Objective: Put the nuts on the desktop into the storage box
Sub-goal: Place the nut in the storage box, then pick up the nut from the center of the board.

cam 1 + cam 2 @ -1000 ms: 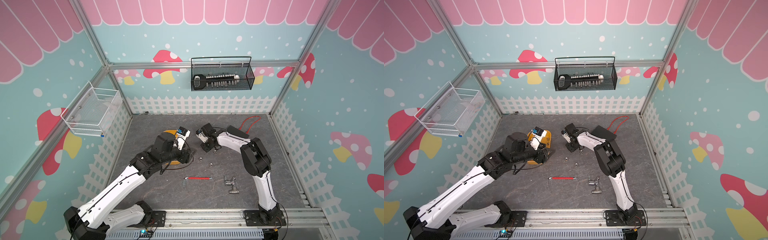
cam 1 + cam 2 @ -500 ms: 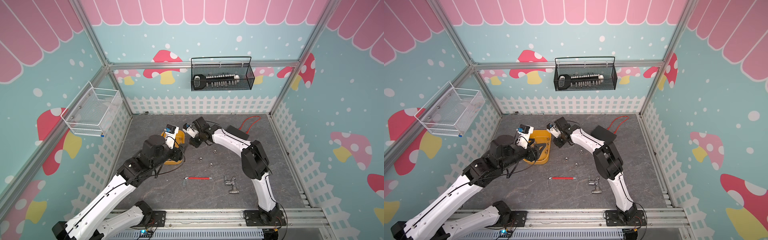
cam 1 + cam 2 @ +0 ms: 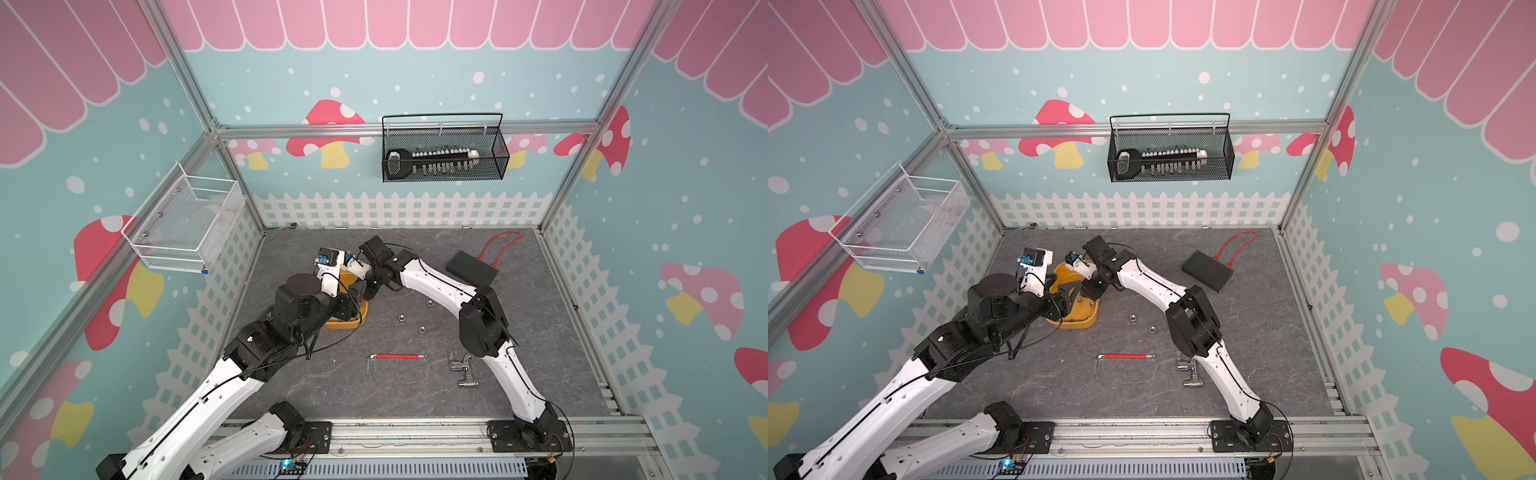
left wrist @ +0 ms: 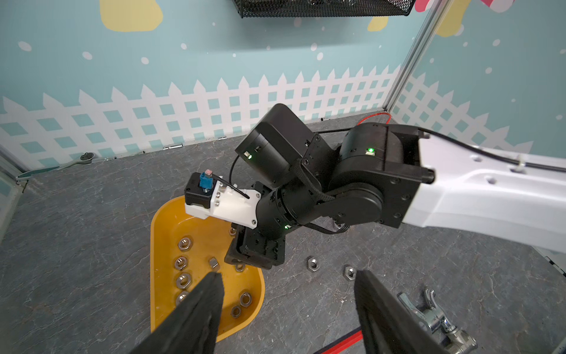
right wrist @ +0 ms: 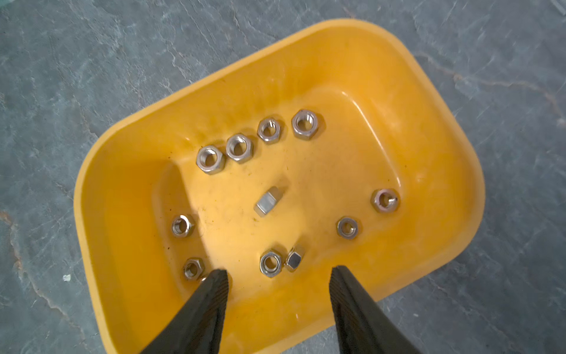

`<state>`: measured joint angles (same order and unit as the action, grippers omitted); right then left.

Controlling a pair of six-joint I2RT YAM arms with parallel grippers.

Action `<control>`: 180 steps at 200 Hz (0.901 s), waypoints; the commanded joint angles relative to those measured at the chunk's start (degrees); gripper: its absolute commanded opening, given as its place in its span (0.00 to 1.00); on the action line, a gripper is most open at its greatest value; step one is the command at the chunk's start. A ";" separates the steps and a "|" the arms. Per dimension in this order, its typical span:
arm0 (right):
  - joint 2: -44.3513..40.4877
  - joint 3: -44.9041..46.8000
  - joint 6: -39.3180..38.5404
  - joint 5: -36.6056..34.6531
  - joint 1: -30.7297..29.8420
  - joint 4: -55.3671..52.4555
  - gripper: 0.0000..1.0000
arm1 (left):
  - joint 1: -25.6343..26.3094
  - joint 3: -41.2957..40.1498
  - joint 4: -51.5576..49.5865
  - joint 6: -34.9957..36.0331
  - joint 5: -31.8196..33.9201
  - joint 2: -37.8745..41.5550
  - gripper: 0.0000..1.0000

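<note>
The yellow storage box [image 5: 337,76] lies on the dark grey desktop [image 3: 415,395] with several silver nuts in it; two nuts stand on edge. My right gripper [image 5: 278,275] hangs open over the box's near wall with nothing between its fingers. My left gripper [image 4: 286,277] is open and empty, by the box's front edge [image 4: 162,245]. Both grippers crowd over the box [image 3: 347,322] in both top views. Three nuts [image 3: 430,303] [image 3: 401,318] [image 3: 421,330] lie on the desktop to its right, two of them [image 4: 312,264] [image 4: 349,272] just ahead of my left fingers.
A red-sleeved hex key [image 3: 397,357] and a silver pipe fitting [image 3: 461,370] lie near the front. A black flat box [image 3: 471,268] with a red cable sits at the back right. Wire baskets hang on the back wall [image 3: 444,153] and the left wall [image 3: 187,224].
My right arm has swung left from the desktop to over the storage box, and its jaws have gone from shut to open. My left arm has drawn back toward the left.
</note>
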<state>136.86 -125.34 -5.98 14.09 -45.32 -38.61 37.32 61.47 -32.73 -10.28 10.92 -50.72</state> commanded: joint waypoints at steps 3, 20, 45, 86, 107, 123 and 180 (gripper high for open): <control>-3.00 0.45 0.03 -2.31 0.06 -0.80 0.60 | 0.22 0.58 0.23 0.63 -1.13 -0.15 0.71; -6.30 3.36 0.31 -5.59 0.06 -0.43 0.60 | 0.26 0.49 -0.16 0.70 -2.48 -0.96 0.71; -12.19 10.49 1.58 -10.82 0.94 0.48 0.60 | 0.29 0.49 -1.14 0.35 -8.06 -4.13 0.71; -23.07 29.21 6.58 -16.35 8.90 4.41 0.60 | 3.25 0.74 -2.50 0.09 -12.26 -11.11 0.71; -30.62 40.64 7.68 -16.78 12.94 8.34 0.60 | 6.00 1.49 -3.07 -0.58 -11.01 -15.09 0.70; -34.82 46.99 7.96 -17.38 14.19 9.51 0.59 | 8.08 2.19 -3.56 -1.09 -9.81 -19.07 0.69; -45.55 60.83 10.06 -17.08 14.61 12.29 0.59 | 11.46 5.78 -4.57 -2.70 -3.40 -36.16 0.66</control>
<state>95.39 -67.85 2.07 -2.83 -30.81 -28.80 48.40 64.64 -35.42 -11.86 4.03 -81.49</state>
